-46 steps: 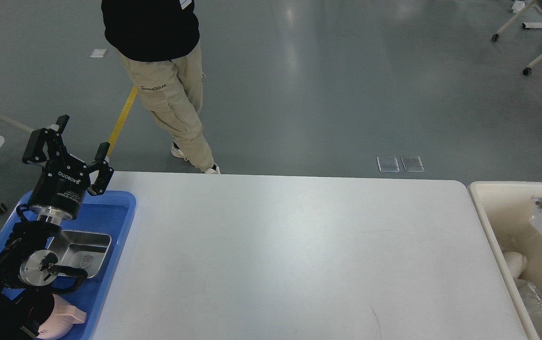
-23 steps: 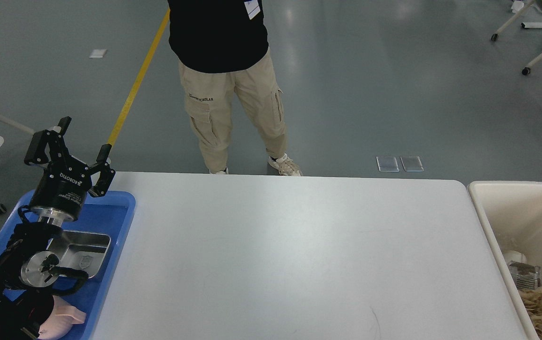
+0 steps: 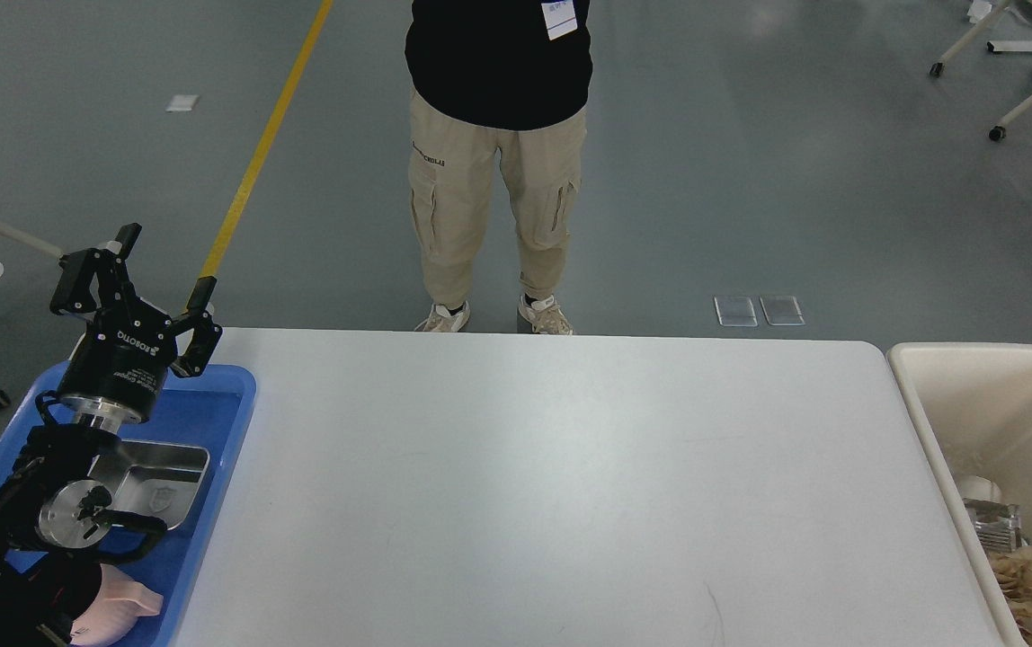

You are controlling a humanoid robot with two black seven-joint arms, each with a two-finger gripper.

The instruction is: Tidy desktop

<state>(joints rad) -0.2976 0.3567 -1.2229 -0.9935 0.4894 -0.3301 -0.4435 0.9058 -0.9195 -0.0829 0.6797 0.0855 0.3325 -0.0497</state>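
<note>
Head view, the only view. The desktop (image 3: 552,485) fills the middle of the frame, from the blue tray (image 3: 219,431) at its left edge to the cream bin (image 3: 947,395) at its right edge. I see nothing lying on its white surface; only faint scuffs show.

My left gripper (image 3: 161,265) is raised above the tray's far corner, fingers spread apart and holding nothing. My right gripper's fingertips just show at the right edge, over the bin, so I cannot say more of its fingers.

In the tray lie a steel dish (image 3: 170,472) and, nearer me, a pink item (image 3: 125,607) partly hidden behind my left arm; I cannot tell what it is. At the bottom of the bin I make out crumpled brown paper (image 3: 1024,571) with a foil piece (image 3: 992,519) and something white beside it.

A person (image 3: 498,162) in a black top and beige trousers stands just beyond the far edge of the desktop, feet close to it.

Judgement: with the surface bare and the items sorted into tray and bin, the tidying looks finished or all but finished. What may remain is withdrawing my left arm.
</note>
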